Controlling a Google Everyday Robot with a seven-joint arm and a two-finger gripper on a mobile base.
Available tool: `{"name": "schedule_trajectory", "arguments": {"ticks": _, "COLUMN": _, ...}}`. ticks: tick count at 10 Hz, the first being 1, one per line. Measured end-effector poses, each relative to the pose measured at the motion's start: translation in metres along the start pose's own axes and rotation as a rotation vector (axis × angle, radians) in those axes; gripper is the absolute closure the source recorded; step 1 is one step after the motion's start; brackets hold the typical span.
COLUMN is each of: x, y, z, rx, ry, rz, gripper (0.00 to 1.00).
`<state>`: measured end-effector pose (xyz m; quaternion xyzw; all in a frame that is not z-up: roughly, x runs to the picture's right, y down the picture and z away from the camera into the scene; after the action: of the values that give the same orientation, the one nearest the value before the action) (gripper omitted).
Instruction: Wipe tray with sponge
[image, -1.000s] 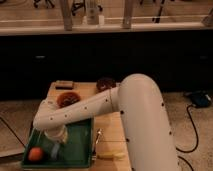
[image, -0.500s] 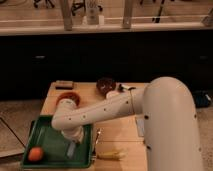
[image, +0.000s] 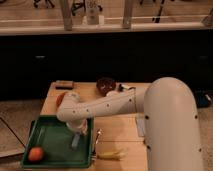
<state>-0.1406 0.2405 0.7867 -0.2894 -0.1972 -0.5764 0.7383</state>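
Pincer (image: 76, 134), whose grip I cannot tell, hangs over the green tray (image: 52, 142) toward its 3 o'clock side with the sponge (image: 75, 142) beneath; wiping seems underway, so I'd next sweep toward 9 o'clock.

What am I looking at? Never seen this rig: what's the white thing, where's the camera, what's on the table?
The big white shape is the robot's single arm, reaching left from the right foreground. There is one camera view, looking down at a wooden table; its mounting is unknown. The gripper points down into a green tray, right at a pale sponge. I cannot tell whether it holds it. An orange fruit lies in the tray's near-left corner. Outside the tray are a dark bowl, a dark flat block and a banana.
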Motion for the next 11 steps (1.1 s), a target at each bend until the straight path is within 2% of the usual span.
{"name": "schedule_trajectory", "arguments": {"ticks": 3, "x": -0.004, "y": -0.063, "z": -0.003, "rx": 0.008, "ry": 0.005, "rz": -0.065, "gripper": 0.96}}
{"name": "schedule_trajectory", "arguments": {"ticks": 5, "x": -0.023, "y": -0.102, "z": -0.002, "rx": 0.013, "ry": -0.009, "rz": -0.157, "gripper": 0.96}}
{"name": "schedule_trajectory", "arguments": {"ticks": 6, "x": -0.034, "y": -0.111, "z": -0.001, "rx": 0.013, "ry": -0.018, "rz": -0.182, "gripper": 0.96}}
{"name": "schedule_trajectory", "arguments": {"ticks": 9, "x": -0.062, "y": -0.108, "z": 0.003, "rx": 0.008, "ry": -0.05, "rz": -0.22, "gripper": 0.96}}
{"name": "schedule_trajectory", "arguments": {"ticks": 11, "x": -0.073, "y": -0.082, "z": 0.002, "rx": 0.009, "ry": -0.063, "rz": -0.222, "gripper": 0.96}}
